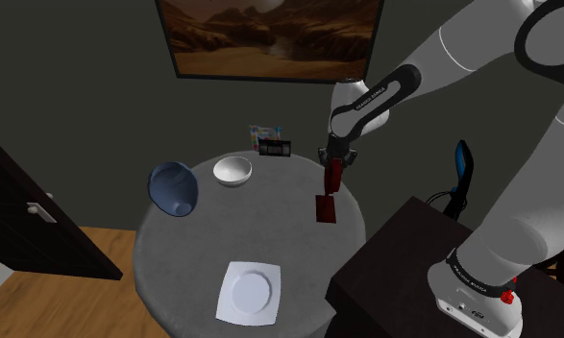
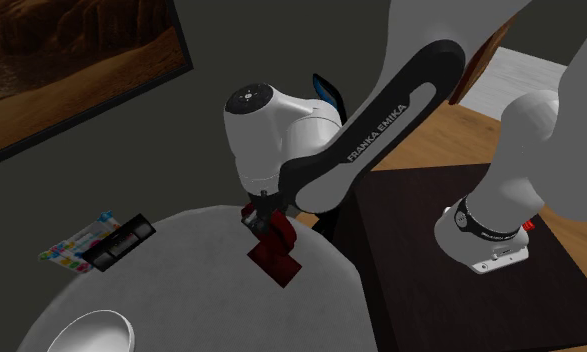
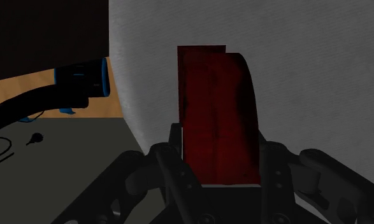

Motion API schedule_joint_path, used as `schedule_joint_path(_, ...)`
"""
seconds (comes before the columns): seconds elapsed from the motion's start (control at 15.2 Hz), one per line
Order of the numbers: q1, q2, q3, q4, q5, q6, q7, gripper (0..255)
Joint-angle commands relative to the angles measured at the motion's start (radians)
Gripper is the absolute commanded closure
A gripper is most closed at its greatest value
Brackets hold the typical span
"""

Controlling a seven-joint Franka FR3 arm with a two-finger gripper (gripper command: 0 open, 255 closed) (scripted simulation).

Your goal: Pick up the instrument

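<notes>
The instrument (image 1: 327,197) is a dark red, flat-sided object with a rounded edge, hanging upright at the round grey table's (image 1: 188,254) edge nearest the stand. My black gripper (image 1: 332,175) is shut on its upper end. In the second exterior view the gripper (image 2: 267,226) clasps the instrument (image 2: 277,254) from above, and its lower end hangs close over the tabletop (image 2: 201,290). Whether it touches the table I cannot tell. In the wrist view the red instrument (image 3: 218,114) sits between the two fingers of the gripper (image 3: 220,167).
On the table are a white bowl (image 1: 232,171), a blue bowl-like object (image 1: 174,188), a white square plate (image 1: 250,292) and a small black box with colourful cards (image 1: 272,144). The dark stand (image 1: 404,254) adjoins the table. A dark door (image 1: 30,206) is at the shoulder view's left.
</notes>
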Motion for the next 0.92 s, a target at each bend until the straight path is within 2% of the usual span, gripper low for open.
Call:
schedule_joint_path(0.0,0.000,0.002,0.000,-0.002,0.000,0.000,0.000,255)
schedule_joint_path(0.86,-0.003,-0.126,0.002,0.035,0.019,-0.165,-0.013,255)
